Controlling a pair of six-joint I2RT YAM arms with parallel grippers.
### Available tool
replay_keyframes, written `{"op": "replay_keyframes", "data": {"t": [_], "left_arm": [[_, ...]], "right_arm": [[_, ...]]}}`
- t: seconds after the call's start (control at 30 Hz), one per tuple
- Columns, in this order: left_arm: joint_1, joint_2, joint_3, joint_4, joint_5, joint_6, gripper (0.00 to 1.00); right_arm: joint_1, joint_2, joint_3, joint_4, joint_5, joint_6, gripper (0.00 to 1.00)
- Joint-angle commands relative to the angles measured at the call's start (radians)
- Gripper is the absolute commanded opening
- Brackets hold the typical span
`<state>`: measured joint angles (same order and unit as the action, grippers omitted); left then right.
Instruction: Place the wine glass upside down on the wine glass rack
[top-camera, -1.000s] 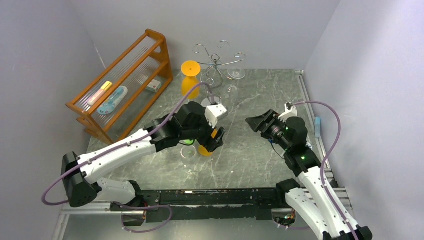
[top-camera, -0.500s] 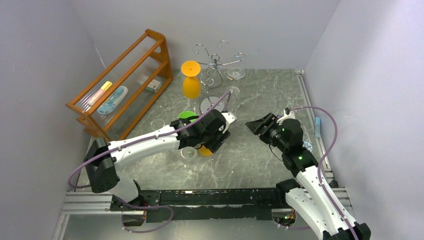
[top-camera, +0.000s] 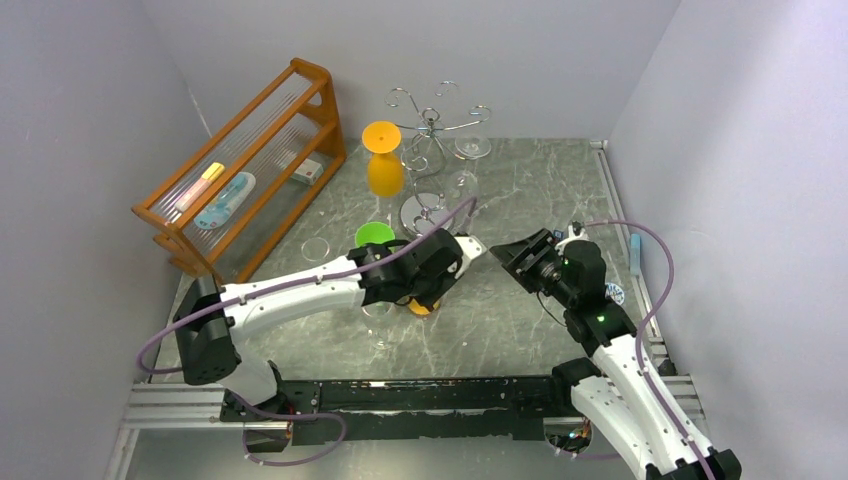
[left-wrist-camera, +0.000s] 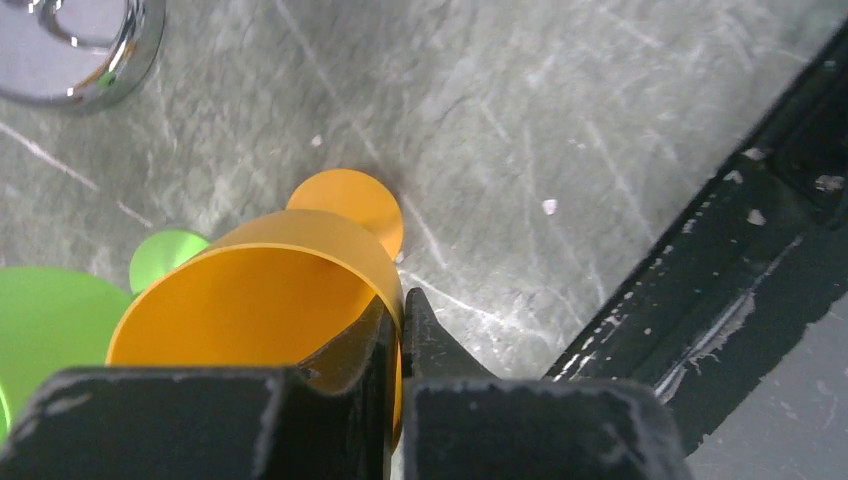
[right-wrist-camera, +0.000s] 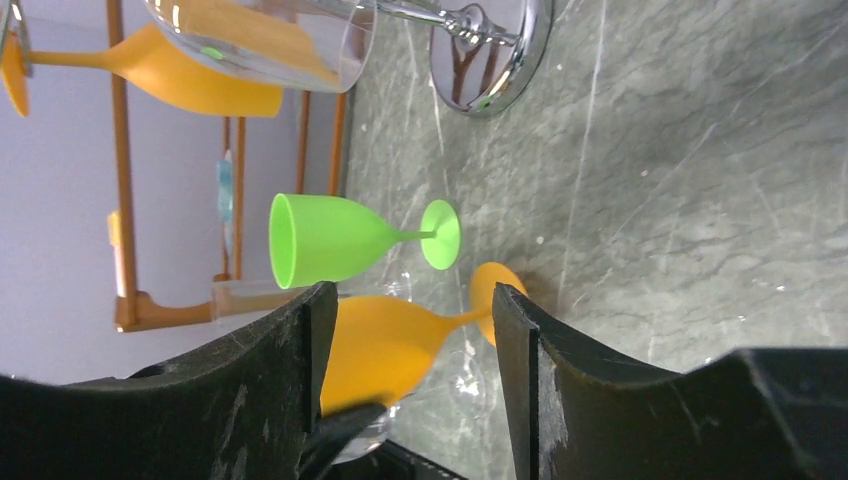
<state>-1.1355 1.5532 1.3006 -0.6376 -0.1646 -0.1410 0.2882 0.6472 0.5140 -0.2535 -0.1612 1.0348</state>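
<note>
Left end effector (left-wrist-camera: 400, 312): clenched on the rim of the orange plastic wine glass (left-wrist-camera: 250, 300).
Glass: upright on the grey marble surface (left-wrist-camera: 560, 130), apart from the chrome wire wine glass rack (top-camera: 432, 125).
Right end effector (top-camera: 505, 248): released.
To be done, as judged: lifting, inverting, hanging.

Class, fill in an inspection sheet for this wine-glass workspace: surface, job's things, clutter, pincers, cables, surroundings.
Surface: grey marbled table, scratched.
Job's things: wine glass rack, hanging orange glass and hanging clear glass on it; orange wine glass standing on the table.
Clutter: green glass, clear glasses, orange shelf.
Pincers: left pincer shut on the orange wine glass's rim; right pincer open, empty.
Cables: purple cables along both arms.
Surroundings: plain walls.
</note>
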Motion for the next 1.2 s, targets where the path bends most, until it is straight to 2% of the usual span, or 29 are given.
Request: {"op": "replay_keyframes", "data": {"t": [0.0,0.13,0.33,0.57,0.7,0.87,1.0,1.07,1.17], "left_arm": [[-0.074,-0.065,0.032,0.121,-0.055,0.052,0.05],[-0.128,-0.148,-0.048,0.324,-0.174,0.055,0.05],[-0.159,-0.233,-0.2,0.692,-0.326,0.05,0.05],[-0.18,-0.249,-0.329,0.977,-0.349,0.08,0.05],[-0.197,-0.252,-0.376,1.078,-0.341,0.097,0.05],[-0.219,-0.264,-0.423,1.18,-0.33,0.103,0.05],[-0.233,-0.268,-0.449,1.21,-0.321,0.107,0.05],[-0.237,-0.27,-0.46,1.224,-0.325,0.108,0.05],[-0.242,-0.278,-0.476,1.247,-0.331,0.11,0.05]], "right_arm": [[0.002,-0.018,0.025,-0.014,-0.017,0.119,0.62],[0.002,-0.034,0.051,-0.08,0.004,0.203,0.62],[0.002,-0.063,0.043,-0.143,-0.015,0.371,0.5],[0.002,-0.072,-0.043,0.051,-0.144,0.504,0.5],[0.002,-0.024,-0.042,0.107,-0.202,0.522,0.54],[0.002,-0.007,-0.059,0.153,-0.217,0.573,0.53],[0.002,-0.017,-0.083,0.214,-0.199,0.612,0.44],[0.002,-0.031,-0.101,0.247,-0.185,0.631,0.34],[0.002,-0.053,-0.115,0.249,-0.158,0.656,0.31]]}}
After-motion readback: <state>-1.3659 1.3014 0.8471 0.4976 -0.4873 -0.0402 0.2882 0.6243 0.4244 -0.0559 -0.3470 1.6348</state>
